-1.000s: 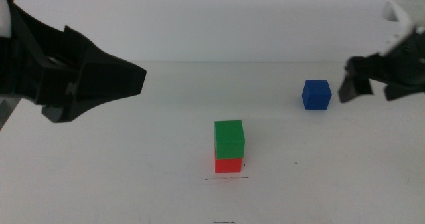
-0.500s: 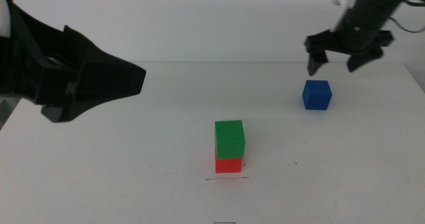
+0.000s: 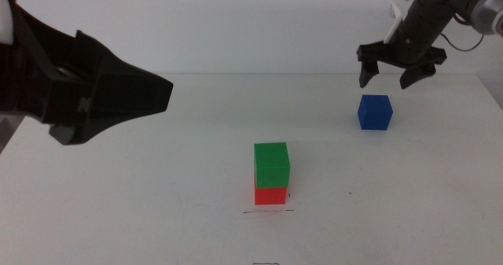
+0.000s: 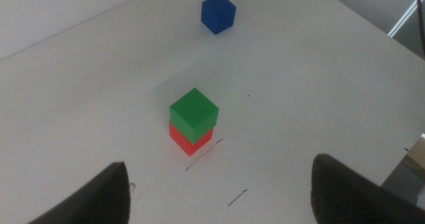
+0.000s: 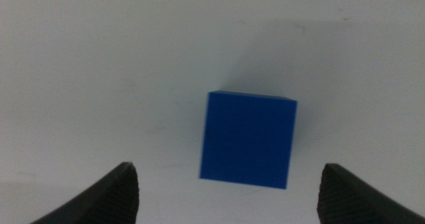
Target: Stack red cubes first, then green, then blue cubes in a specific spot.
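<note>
The green cube (image 3: 272, 164) sits squarely on the red cube (image 3: 269, 195), just behind the thin pen line (image 3: 268, 211) that marks the spot. In the left wrist view the green cube (image 4: 193, 113) and red cube (image 4: 180, 141) form the same stack. The blue cube (image 3: 375, 112) rests alone at the right rear of the table. My right gripper (image 3: 391, 73) descends open directly above it; the blue cube (image 5: 248, 139) lies between the spread jaws in the right wrist view. My left gripper (image 4: 219, 184) waits open, raised at the left.
A plain white table (image 3: 157, 186) with its back edge behind the blue cube and its right edge near the right arm. Another short pen mark (image 4: 238, 197) lies close to the stack. A cable (image 3: 464, 41) trails behind the right arm.
The right gripper swung in from the right edge to above the blue cube, then edged slightly and is still lowering toward it. Cubes and left arm stayed still.
</note>
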Available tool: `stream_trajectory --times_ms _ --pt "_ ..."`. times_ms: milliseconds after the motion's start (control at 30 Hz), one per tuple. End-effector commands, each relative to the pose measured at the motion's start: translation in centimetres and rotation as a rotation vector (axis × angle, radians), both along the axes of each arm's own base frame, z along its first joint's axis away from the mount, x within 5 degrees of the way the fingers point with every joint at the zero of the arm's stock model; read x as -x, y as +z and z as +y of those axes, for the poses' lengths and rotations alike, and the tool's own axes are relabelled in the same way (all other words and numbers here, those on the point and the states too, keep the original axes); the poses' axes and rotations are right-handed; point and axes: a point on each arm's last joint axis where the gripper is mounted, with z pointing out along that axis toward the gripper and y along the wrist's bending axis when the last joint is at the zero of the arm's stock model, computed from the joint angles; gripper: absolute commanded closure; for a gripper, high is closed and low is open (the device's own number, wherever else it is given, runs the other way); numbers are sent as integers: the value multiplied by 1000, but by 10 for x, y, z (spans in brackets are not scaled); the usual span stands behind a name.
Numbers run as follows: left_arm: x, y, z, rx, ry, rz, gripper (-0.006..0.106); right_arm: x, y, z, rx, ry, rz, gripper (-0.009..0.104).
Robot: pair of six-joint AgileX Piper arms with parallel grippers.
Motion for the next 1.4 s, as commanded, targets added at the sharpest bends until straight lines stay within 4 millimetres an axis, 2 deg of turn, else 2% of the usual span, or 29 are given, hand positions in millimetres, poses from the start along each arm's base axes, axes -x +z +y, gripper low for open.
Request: stream_trajectory --times_ms 0,600,733,833,1100,1200,1367 --pt "2 14 0 77 9 -69 7 9 32 -9 6 -4 -34 5" --pt "2 14 0 77 9 -69 7 -12 -15 -6 18 -8 -12 5" --pt "2 14 0 77 9 -69 7 -16 -20 -8 36 -10 -34 8" --pt "2 14 0 77 9 -69 7 -18 -19 -9 56 -16 -60 22" --pt "2 14 0 77 9 -69 7 -18 -26 -10 67 -10 -30 94" --pt "2 14 0 77 9 -69 7 -14 -18 -11 81 12 -23 96" --pt "2 14 0 77 9 -69 7 4 15 -13 85 12 -36 96"
